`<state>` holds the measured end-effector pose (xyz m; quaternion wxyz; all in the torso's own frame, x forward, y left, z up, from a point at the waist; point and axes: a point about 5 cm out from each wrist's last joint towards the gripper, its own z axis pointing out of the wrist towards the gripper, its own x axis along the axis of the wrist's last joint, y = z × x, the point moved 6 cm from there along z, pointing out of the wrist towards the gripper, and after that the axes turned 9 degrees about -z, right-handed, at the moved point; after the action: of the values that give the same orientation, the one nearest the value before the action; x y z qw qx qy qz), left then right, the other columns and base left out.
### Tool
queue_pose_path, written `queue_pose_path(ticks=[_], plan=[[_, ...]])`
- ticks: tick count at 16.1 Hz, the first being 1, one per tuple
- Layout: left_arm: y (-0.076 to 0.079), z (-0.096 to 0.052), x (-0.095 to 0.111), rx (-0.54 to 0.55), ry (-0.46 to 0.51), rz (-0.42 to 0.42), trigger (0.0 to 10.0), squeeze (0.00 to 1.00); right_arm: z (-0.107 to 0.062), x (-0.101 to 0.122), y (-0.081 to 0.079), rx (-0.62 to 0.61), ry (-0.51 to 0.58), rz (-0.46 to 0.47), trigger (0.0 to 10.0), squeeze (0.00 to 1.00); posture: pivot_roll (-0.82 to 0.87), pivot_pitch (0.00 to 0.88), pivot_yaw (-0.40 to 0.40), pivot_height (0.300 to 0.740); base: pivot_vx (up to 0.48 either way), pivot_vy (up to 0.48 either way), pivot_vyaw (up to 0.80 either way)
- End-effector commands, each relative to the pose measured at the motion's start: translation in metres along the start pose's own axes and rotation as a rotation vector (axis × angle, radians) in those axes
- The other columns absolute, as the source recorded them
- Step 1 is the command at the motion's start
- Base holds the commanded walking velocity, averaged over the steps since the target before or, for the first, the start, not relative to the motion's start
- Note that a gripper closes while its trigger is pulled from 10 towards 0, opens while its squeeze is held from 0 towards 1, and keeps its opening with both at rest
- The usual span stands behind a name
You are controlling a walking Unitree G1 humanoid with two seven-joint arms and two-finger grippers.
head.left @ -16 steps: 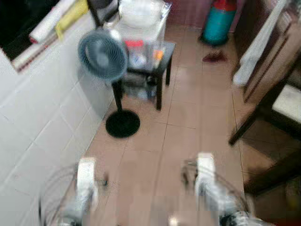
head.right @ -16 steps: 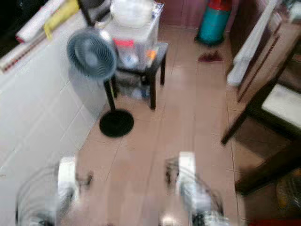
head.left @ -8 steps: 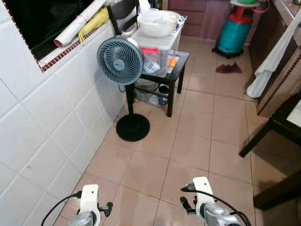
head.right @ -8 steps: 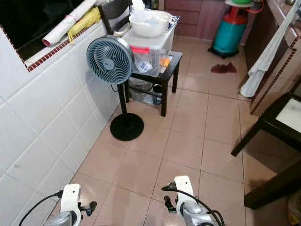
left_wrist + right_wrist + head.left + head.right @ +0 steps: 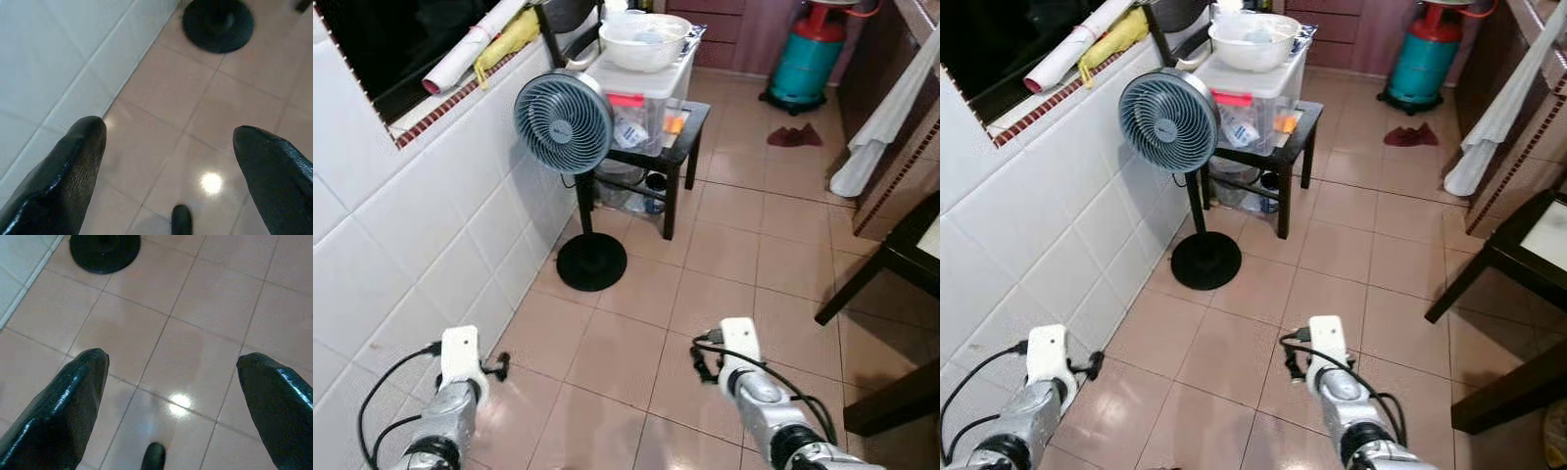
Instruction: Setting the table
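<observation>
Setting the table is the job, and a chair [image 5: 1528, 257] sits at the right edge of the eye views, well to the right of the fan [image 5: 563, 122]: a dark wooden frame with a pale seat, one square leg slanting down to the floor [image 5: 734, 255]; just a corner shows. Both arms are raised low over the floor. The left gripper [image 5: 168, 161] hangs near the white tiled wall [image 5: 401, 245], its black fingers [image 5: 73, 161] spread wide and holding nothing, glossy tile and the fan's round black base [image 5: 217, 22] beyond them. The right gripper [image 5: 171, 396] hovers over open floor on the near side of the fan, its fingers [image 5: 73, 396] likewise wide and empty.

The fan is a grey round-caged pedestal type on a thin black pole, standing upright. Just behind it is a black chair [image 5: 683, 132] carrying a clear plastic bin [image 5: 641, 93] with a white bowl [image 5: 648, 41] on top. Farther back stands a teal gas cylinder [image 5: 811, 54] with a dark red rag [image 5: 795, 135] on the floor nearby. A white cloth [image 5: 881, 127] hangs right of that.
</observation>
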<state>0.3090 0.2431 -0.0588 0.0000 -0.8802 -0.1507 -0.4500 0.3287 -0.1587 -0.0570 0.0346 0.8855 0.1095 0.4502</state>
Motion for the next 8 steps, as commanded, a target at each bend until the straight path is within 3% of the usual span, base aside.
queue_pose_path(ticks=[1, 2, 3, 4, 8], plan=[[0.010, 0.002, 0.013, -0.042, 0.044, -0.005, 10.0, 0.00, 0.001, 0.008, 0.002, -0.013, 0.032, -0.015, 10.0, 0.00, 0.00, 0.108, 0.042, 0.740, 0.000, 0.000, 0.00], [0.037, 0.003, 0.027, -0.152, 0.102, 0.037, 10.0, 0.00, 0.002, 0.028, 0.007, -0.038, 0.107, -0.043, 10.0, 0.00, 0.00, 0.114, 0.039, 0.740, 0.000, 0.000, 0.00], [0.049, 0.002, 0.033, -0.208, 0.133, 0.055, 10.0, 0.00, 0.002, 0.040, 0.007, -0.032, 0.160, -0.036, 10.0, 0.00, 0.01, 0.120, 0.035, 0.740, 0.000, 0.000, 0.00], [0.066, -0.002, 0.038, -0.294, 0.171, 0.088, 10.0, 0.00, 0.001, 0.056, 0.000, 0.031, 0.227, 0.045, 10.0, 0.00, 0.00, 0.125, 0.036, 0.740, 0.000, 0.000, 0.00], [0.079, -0.018, 0.019, -0.385, 0.200, 0.091, 10.0, 0.00, -0.007, 0.064, -0.002, 0.066, 0.324, 0.028, 10.0, 0.00, -0.03, 0.139, 0.059, 0.740, 0.000, 0.000, 0.00]])
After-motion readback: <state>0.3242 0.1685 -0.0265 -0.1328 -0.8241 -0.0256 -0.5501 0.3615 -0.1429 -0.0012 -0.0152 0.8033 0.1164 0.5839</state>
